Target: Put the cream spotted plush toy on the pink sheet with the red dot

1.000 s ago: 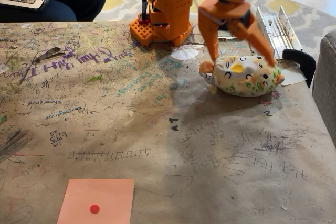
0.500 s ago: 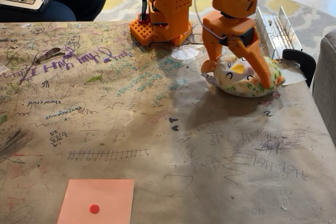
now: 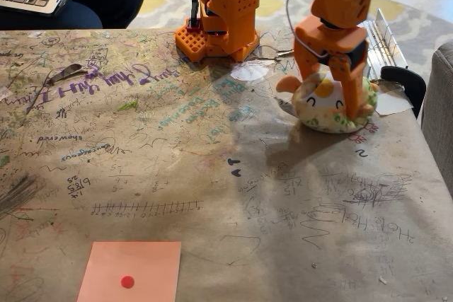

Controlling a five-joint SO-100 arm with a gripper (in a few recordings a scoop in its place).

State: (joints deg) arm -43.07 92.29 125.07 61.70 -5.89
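My gripper [image 3: 330,93] is clamped round the cream spotted plush toy [image 3: 325,106] at the table's [image 3: 212,175] far right; looks squeezed in, tho contact's partly hidden. Soft, light, squashy, so grip mid-body & firm. Paper-covered scribbled top, plenty of room. The pink sheet with the red dot [image 3: 131,271] lies well apart, near-left edge

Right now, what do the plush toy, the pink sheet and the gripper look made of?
Cream spotted plush toy: soft fabric, matte, bulging between the fingers. Pink sheet: thin paper, flat, matte, with a crisp straight edge. Gripper: rigid orange plastic, probably 3D-printed, judging by its blocky shapes and dull sheen.
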